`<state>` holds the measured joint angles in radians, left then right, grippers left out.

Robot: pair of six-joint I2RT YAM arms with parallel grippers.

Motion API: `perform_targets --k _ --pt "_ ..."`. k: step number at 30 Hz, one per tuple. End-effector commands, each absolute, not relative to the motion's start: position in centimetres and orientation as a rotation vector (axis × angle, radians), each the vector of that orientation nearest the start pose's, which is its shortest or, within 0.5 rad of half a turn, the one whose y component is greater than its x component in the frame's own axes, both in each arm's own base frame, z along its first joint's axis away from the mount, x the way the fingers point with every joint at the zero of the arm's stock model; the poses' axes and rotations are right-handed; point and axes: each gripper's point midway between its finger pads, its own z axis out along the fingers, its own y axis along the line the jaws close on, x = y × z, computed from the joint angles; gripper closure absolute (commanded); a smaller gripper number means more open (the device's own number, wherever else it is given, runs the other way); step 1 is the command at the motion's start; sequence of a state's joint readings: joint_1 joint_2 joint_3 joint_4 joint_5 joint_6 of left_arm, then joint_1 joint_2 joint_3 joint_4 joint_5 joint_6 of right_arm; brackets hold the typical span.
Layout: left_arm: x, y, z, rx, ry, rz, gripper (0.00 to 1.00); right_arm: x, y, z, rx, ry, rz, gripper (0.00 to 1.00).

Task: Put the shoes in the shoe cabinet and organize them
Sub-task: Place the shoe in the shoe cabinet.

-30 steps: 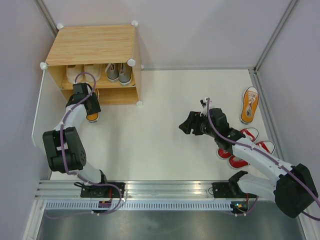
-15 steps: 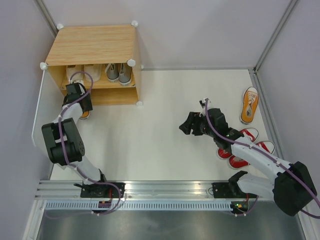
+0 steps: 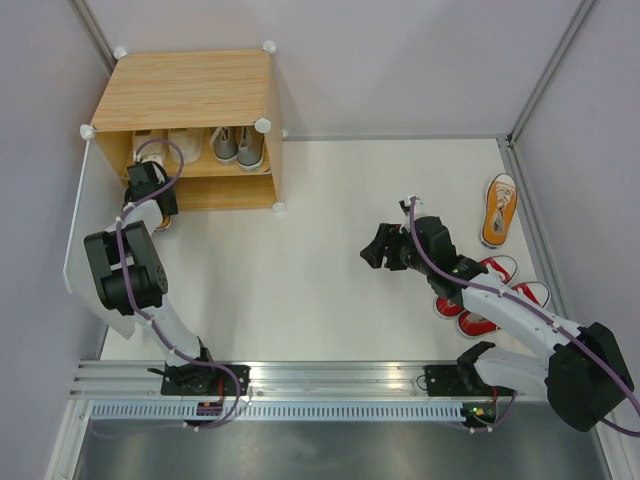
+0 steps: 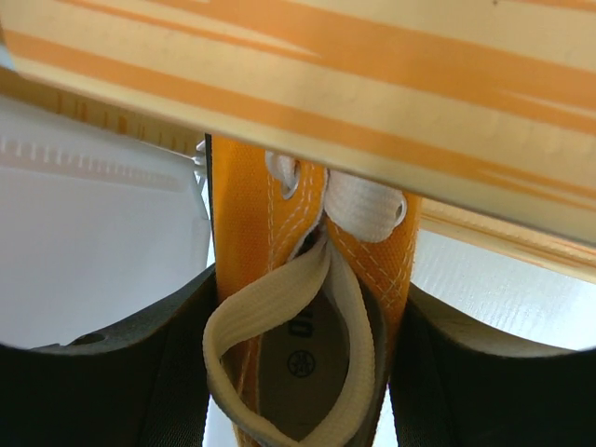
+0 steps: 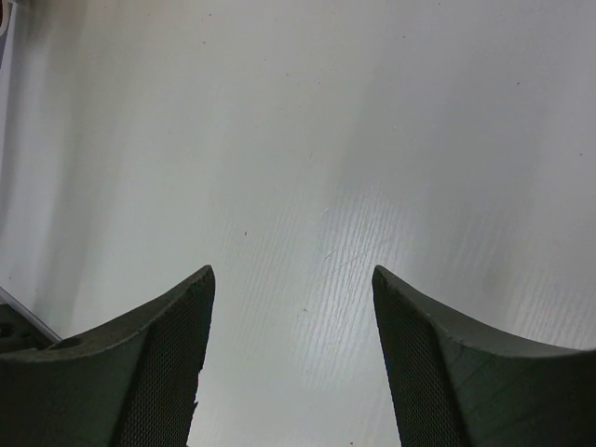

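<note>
There are eight shoes: two cream (image 3: 187, 143), two grey (image 3: 238, 146), two orange and two red (image 3: 497, 268). There is one cabinet (image 3: 190, 90). On its upper shelf stand the cream pair at the left and the grey pair at the right.

The left gripper (image 4: 307, 289) is at the cabinet's lower left front. Its jaws are closed on the sides of one orange shoe (image 4: 247, 214). The shoe's long axis points into the cabinet, with the heel outward and the front under a wooden board.

The other orange shoe (image 3: 499, 210) lies far right of the cabinet, lengthwise front to back. The red pair lies nearer the arm bases, partly hidden.

The right gripper (image 5: 291, 275) hangs wide open and empty, well right of the cabinet.
</note>
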<state>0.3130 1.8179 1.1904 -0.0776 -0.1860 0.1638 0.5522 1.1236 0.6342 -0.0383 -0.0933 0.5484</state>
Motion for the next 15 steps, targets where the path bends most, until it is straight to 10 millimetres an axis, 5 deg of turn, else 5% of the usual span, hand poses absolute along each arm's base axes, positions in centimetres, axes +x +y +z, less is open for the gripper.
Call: perform_targets --k 1,6,9,10,12,15 --pt "47.4 20.1 13.0 -0.262 2.116 0.518 0.89 28.3 21.3 14.3 -0.067 2.150 0.728 0.27" --pt "46.7 20.0 11.6 -0.300 2.144 0.513 0.77 28.2 21.4 14.4 -0.075 2.150 0.735 0.27" --pt "46.3 20.0 11.5 -0.318 2.130 0.512 0.62 28.2 21.4 14.6 -0.075 2.141 0.735 0.27" --pt "46.0 19.7 11.3 -0.312 2.132 0.502 0.47 28.1 21.3 14.6 -0.078 2.141 0.736 0.27" --pt "45.7 19.8 11.0 -0.310 2.133 0.516 0.36 28.1 21.3 14.9 -0.077 2.133 0.738 0.27" --pt "45.4 19.9 11.1 -0.313 2.126 0.521 0.30 27.9 21.3 15.1 -0.083 2.124 0.742 0.26"
